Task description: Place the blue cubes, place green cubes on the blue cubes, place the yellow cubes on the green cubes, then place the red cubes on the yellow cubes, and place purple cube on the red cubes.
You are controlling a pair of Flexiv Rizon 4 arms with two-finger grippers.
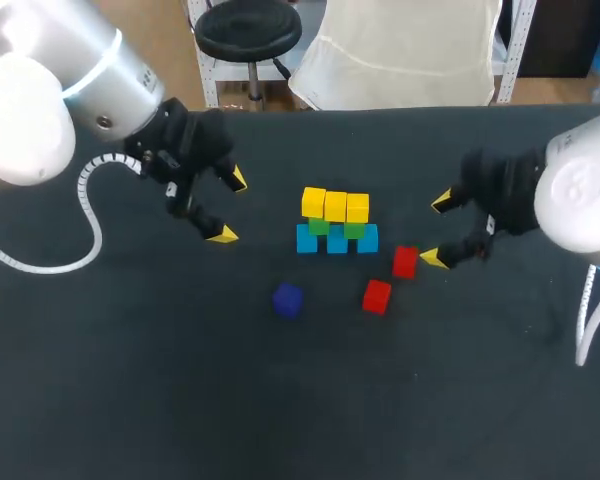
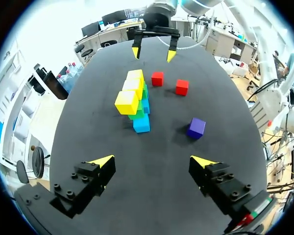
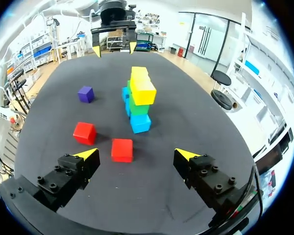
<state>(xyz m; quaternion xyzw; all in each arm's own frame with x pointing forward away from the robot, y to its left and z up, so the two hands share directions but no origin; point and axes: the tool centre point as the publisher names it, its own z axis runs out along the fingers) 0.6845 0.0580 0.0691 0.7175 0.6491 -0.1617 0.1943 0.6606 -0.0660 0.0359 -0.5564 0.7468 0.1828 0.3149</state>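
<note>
Mid-table stands a stack: a row of blue cubes (image 1: pixel 337 240), green cubes (image 1: pixel 335 227) on them, and three yellow cubes (image 1: pixel 335 205) on top. Two red cubes (image 1: pixel 405 262) (image 1: pixel 377 296) lie on the mat to its right. The purple cube (image 1: pixel 288 300) sits in front of the stack. My left gripper (image 1: pixel 229 206) hovers open left of the stack, nothing between its fingers. My right gripper (image 1: pixel 437 230) is open too, just right of the nearer red cube (image 3: pixel 122 150), which lies ahead of its fingers. The purple cube (image 2: pixel 196 128) shows in the left wrist view as well.
The black table (image 1: pixel 180 400) is bare at the front and along the left side. Its back edge runs behind the stack.
</note>
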